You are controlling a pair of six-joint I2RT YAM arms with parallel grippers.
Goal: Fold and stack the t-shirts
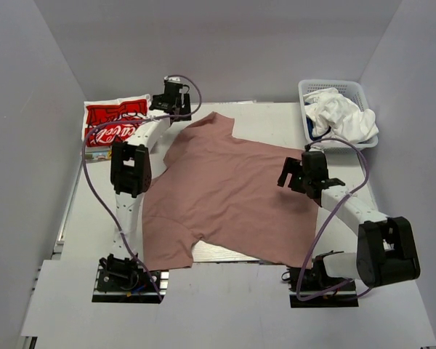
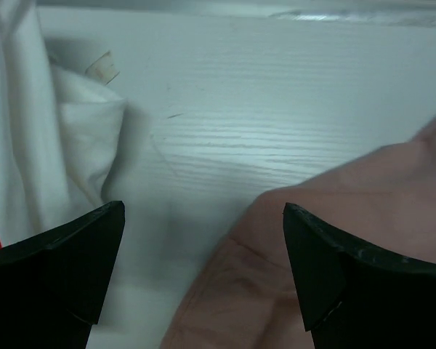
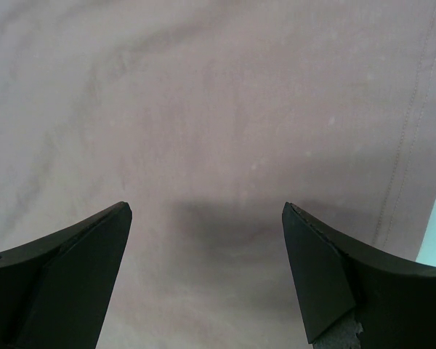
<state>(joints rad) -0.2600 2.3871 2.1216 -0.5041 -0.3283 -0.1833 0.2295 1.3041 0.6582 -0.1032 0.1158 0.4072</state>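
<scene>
White worktop carries a dusty pink cloth t-shirt spread flat at centre, seemingly ready for folding. The left claw hangs parted at its far-left corner, and the right claw is parted over its right edge. A folded red lettered t-shirt lies far left.

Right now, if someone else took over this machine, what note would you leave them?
Left gripper: open, empty, over the table by the far edge of the pink tee.
Right gripper: open, empty, above the pink tee's right side.
Pink tee is spread flat mid-table, unfolded; red tee looks folded, far left corner; white tee is heaped in the basket, far right.
To do: fold pink, stack on red, then the white.
</scene>
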